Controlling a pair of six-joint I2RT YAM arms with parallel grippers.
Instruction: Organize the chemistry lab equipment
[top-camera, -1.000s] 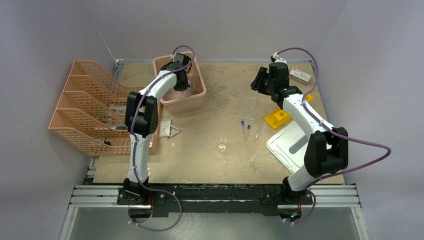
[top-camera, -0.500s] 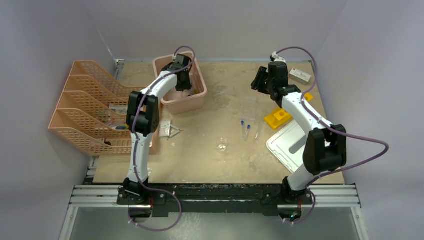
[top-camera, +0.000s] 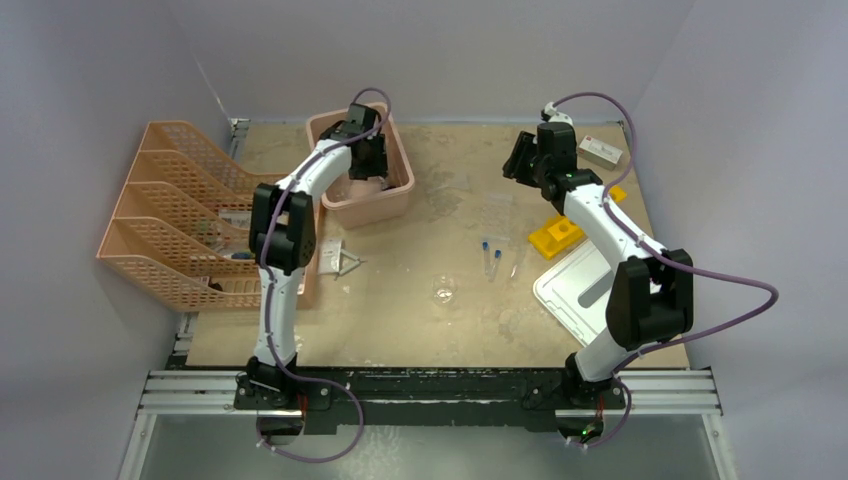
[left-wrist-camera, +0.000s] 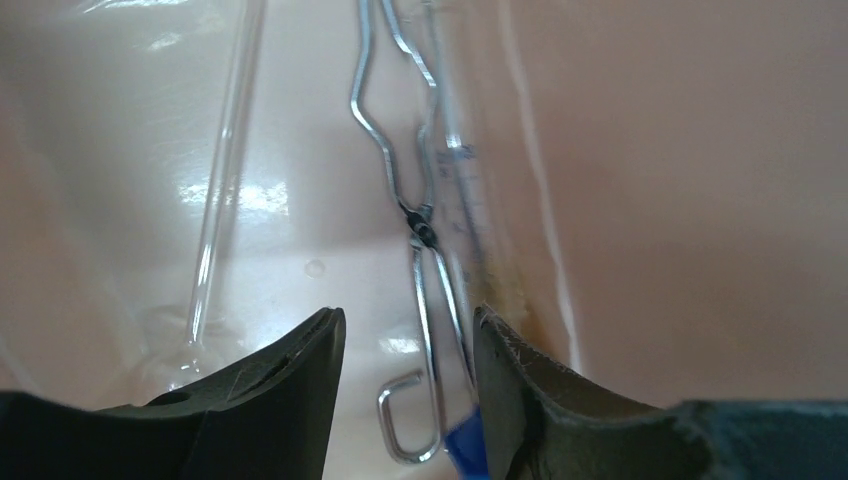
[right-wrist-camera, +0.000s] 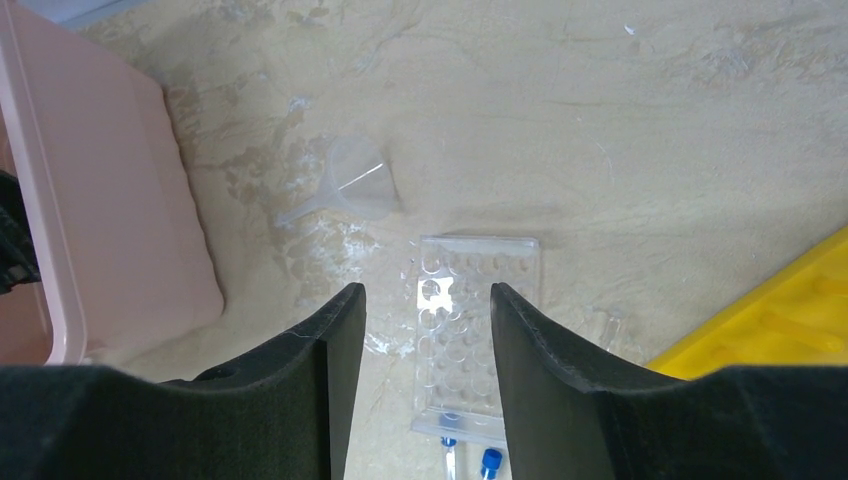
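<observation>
Fingers (left-wrist-camera: 290, 380) of left gripper (left-wrist-camera: 405, 365) just spread inside bin (left-wrist-camera: 700, 200).
Dropper (left-wrist-camera: 465, 445) apparently released, one item sorted; right gripper (right-wrist-camera: 425, 310) gapes above rack (right-wrist-camera: 475, 330).

The left arm (top-camera: 298, 185) and right arm (top-camera: 600, 215) are showing white tubes and chunky black joints. A purple cable (top-camera: 735, 298) is looping along each. The left end effector (left-wrist-camera: 405, 322) and right end effector (right-wrist-camera: 425, 292) are showing dark, curved fingers (right-wrist-camera: 300, 370).

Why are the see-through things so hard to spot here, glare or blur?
Left wrist view: white glare on the glossy pink bin washes out the clear rod. Right wrist view: even light, clear rack sharp. Top view: beaker merely tiny.
</observation>
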